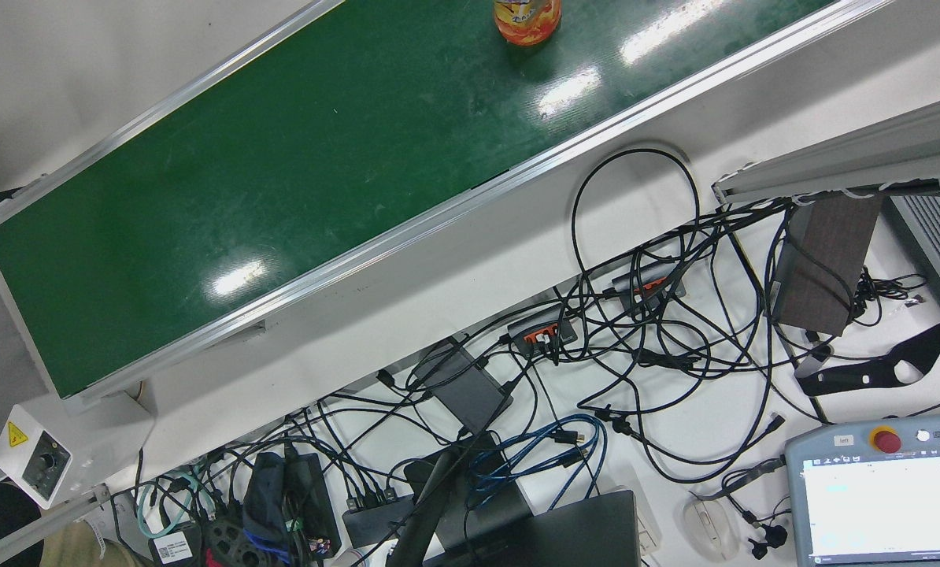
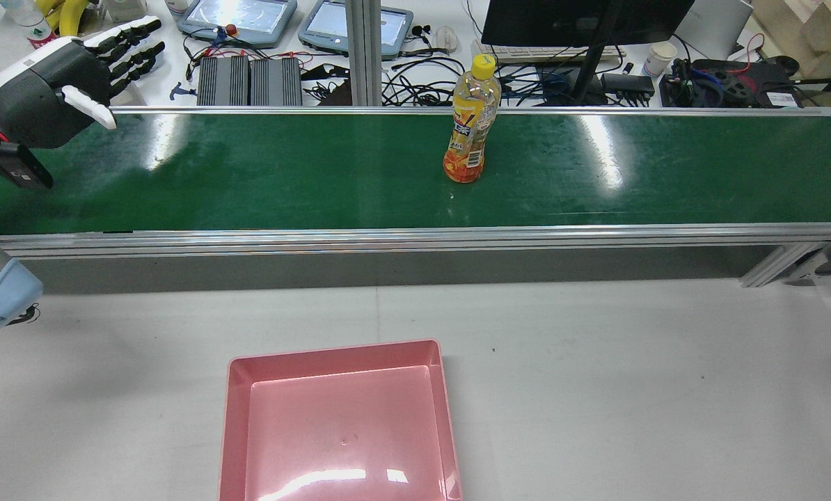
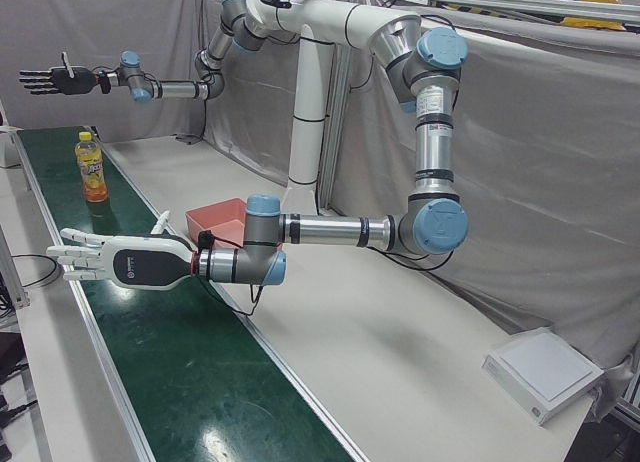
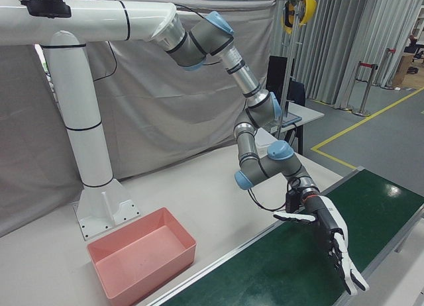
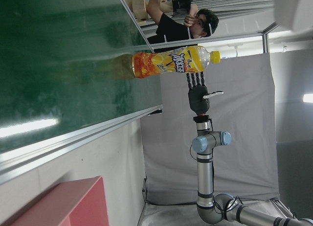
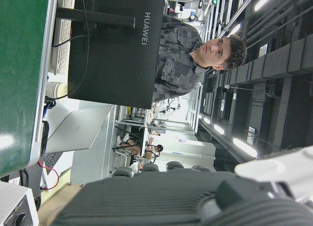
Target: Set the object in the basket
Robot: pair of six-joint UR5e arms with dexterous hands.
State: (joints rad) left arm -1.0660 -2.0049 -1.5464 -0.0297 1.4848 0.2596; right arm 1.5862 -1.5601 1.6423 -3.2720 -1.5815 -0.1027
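An orange drink bottle (image 2: 470, 129) with a yellow cap stands upright on the green conveyor belt (image 2: 283, 174), slightly right of its middle. It also shows as the bottle (image 3: 91, 167) in the left-front view and as the bottle (image 5: 171, 63) in the left hand view. The pink basket (image 2: 339, 431) lies empty on the grey table, in front of the belt. My left hand (image 2: 60, 76) hovers open over the belt's left end, far from the bottle. My right hand (image 4: 331, 246) is open above the belt's other end and holds nothing. It is outside the rear view.
Behind the belt, a desk (image 2: 596, 76) carries cables, a monitor (image 2: 582, 21), teach pendants (image 2: 238, 17) and power units (image 2: 248, 80). A person (image 6: 195, 50) sits beyond the monitor. The white pedestal (image 4: 86, 160) rises behind the basket (image 4: 142, 259).
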